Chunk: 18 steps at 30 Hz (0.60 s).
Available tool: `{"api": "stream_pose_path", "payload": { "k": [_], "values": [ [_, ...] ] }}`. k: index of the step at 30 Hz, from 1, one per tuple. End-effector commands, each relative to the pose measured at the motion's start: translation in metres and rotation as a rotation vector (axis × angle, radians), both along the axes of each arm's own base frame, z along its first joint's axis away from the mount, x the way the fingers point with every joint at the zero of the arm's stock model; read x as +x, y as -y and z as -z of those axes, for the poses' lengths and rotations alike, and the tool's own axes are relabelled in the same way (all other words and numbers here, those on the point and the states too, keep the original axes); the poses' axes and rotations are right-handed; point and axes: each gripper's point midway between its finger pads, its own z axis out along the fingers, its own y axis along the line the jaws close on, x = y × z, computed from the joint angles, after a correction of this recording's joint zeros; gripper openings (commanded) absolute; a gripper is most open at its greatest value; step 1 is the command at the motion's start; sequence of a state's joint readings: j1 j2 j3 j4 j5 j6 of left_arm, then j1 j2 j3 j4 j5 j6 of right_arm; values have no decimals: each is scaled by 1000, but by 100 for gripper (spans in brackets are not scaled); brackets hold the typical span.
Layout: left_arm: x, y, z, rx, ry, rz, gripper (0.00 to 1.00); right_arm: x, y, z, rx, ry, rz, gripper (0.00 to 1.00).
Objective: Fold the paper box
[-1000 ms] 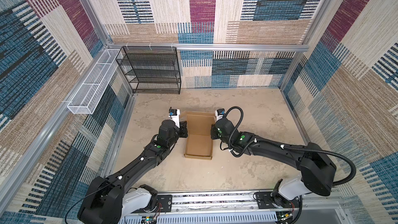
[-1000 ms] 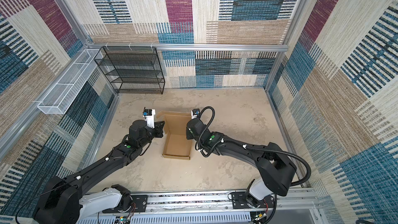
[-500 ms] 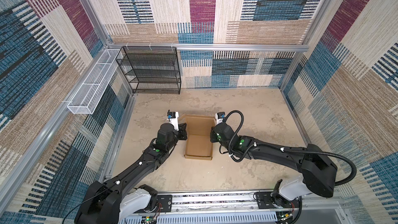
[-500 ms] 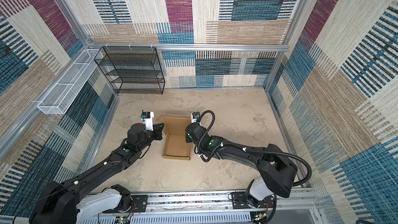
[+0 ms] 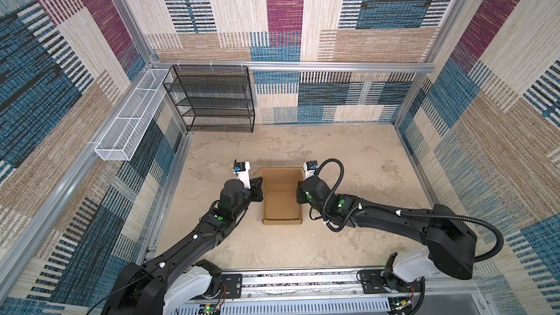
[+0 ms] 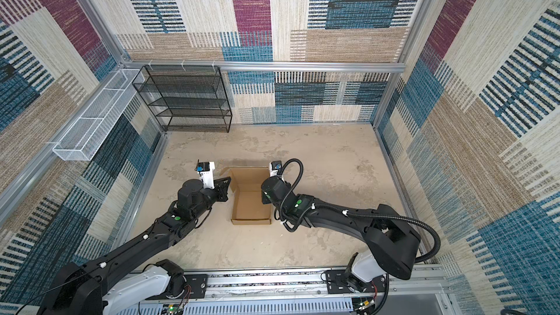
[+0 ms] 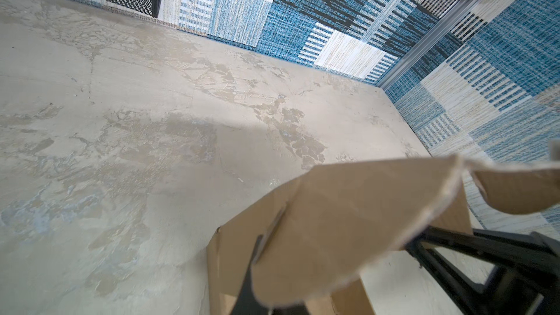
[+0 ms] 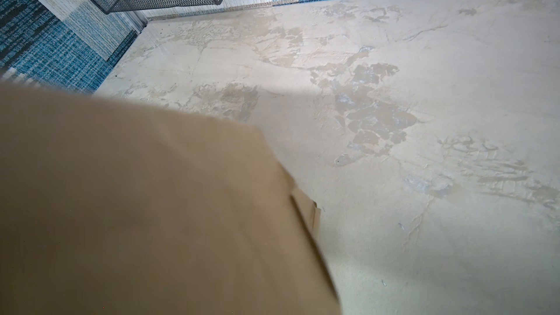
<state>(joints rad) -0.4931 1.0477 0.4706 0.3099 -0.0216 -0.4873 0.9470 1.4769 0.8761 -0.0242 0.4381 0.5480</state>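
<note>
**Paper box half formed, closing left to do**

In both top views the paper box [image 5: 281, 204] [image 6: 251, 204] is seen near the middle of the surface [image 5: 348, 162], between the two arms. The near wall and both side walls are raised, the inside lies open, and the far panel is tilted up but not folded over. The left hand [image 5: 257, 190] is set against the left wall and the right hand [image 5: 298, 196] against the right wall.

In the left wrist view a curved flap [image 7: 348, 207] is seen across the black fingers [image 7: 500, 253]. The left hand is closed, apparently pinching that flap.

In the right wrist view no fingers are shown, so the right hand's state cannot be told.

The tucking and closing are judged to be left.
</note>
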Motion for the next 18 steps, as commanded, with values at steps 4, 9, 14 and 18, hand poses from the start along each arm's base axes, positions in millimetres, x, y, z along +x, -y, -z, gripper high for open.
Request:
{"api": "stream_pose_path", "payload": {
  "k": [4,9,14,18],
  "values": [
    [-14,3,30,-11,-129,17,0,-8,-6,4,12,-14,-11,13],
    [-15,2,32,-38,-138,-7,0,-11,-6,7,6,-14,-4,13],
    [-17,5,33,-45,-138,-9,0,-14,-7,11,8,-18,-5,12],
    [-23,5,40,-30,-143,-9,0,-16,-5,13,13,-18,1,12]
  ]
}}
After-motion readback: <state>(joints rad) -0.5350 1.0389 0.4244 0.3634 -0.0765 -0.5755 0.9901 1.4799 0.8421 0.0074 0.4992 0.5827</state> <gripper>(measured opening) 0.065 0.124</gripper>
